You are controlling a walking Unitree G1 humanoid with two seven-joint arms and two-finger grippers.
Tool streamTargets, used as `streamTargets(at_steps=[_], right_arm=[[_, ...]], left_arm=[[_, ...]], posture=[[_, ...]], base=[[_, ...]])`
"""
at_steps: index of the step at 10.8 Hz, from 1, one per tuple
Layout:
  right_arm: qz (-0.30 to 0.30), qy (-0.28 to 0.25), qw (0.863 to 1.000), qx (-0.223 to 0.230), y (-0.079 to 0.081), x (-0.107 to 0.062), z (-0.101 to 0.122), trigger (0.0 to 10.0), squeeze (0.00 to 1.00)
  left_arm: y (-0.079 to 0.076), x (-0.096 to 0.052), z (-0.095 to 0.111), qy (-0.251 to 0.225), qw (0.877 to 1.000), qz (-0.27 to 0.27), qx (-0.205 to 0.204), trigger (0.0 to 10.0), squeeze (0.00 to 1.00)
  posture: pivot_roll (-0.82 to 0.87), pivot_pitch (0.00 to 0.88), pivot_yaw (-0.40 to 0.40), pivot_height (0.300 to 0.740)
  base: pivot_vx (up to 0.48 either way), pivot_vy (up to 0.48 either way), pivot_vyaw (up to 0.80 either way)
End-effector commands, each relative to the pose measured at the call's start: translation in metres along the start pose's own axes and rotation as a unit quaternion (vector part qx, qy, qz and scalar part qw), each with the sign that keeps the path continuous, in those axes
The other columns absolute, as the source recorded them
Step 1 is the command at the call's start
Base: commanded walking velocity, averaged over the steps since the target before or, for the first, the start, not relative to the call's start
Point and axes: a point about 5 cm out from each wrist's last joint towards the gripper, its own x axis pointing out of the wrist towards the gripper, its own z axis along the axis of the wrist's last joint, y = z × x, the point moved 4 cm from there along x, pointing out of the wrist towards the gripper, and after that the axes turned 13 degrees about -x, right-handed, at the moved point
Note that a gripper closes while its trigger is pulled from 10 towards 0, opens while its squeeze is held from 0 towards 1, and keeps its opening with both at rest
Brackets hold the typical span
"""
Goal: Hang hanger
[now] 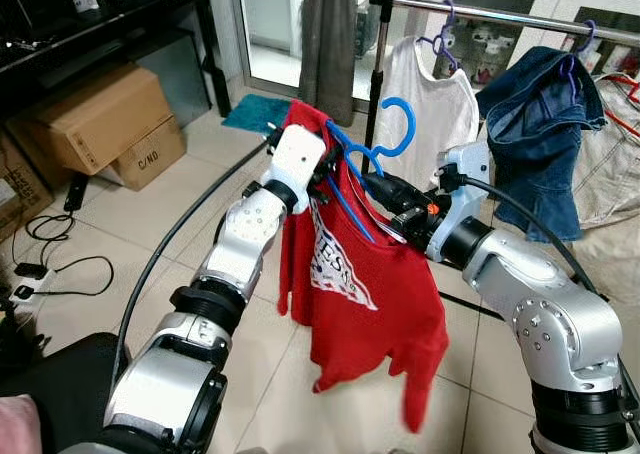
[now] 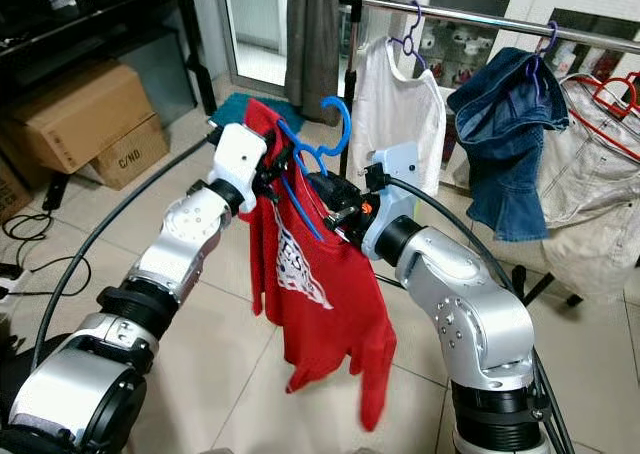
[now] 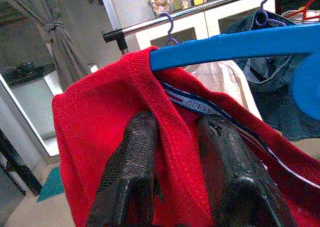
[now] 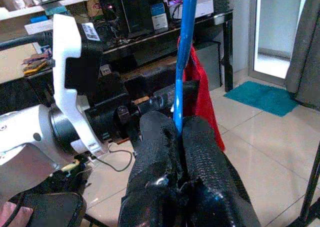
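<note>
Left claw open around red T-shirt, right clamped on blue hanger, held up short of the clothes rail.

Left claw fingers stand open around the red T-shirt's collar fold, just under the hanger's arm. Right claw fingers are closed together on the thin bar of the blue hanger. Hanger sits inside the shirt neck, hook upright, between the two claws. Shirt hangs free above the tiled floor. Behind: metal clothes rail carrying a white top and a denim garment on purple hangers. Cardboard boxes stand on the floor to the left.
</note>
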Motion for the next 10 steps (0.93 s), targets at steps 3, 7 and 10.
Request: streamTargets(at_steps=[3, 7, 10], right_arm=[[0.011, -0.027, 1.000, -0.010, 0.006, -0.003, 0.014, 0.0, 0.00], [0.013, -0.026, 1.000, -0.006, 0.007, -0.001, 0.013, 0.0, 0.00], [0.009, -0.021, 1.000, -0.006, 0.005, -0.002, 0.011, 0.0, 0.00]], left_arm=[[0.008, 0.003, 0.001, 0.001, 1.000, 0.026, 0.002, 4.2, 0.00], [0.017, 0.001, 0.001, -0.001, 0.999, 0.042, -0.001, 0.0, 0.00], [0.030, -0.005, -0.003, 0.004, 0.998, 0.063, -0.025, 0.0, 0.00]], posture=[[-0.09, 0.000, 0.018, 0.740], [-0.09, 0.000, 0.014, 0.740], [-0.08, 0.000, 0.014, 0.740]], base=[[0.000, 0.000, 0.00], [0.000, 0.000, 0.00], [0.000, 0.000, 0.00]])
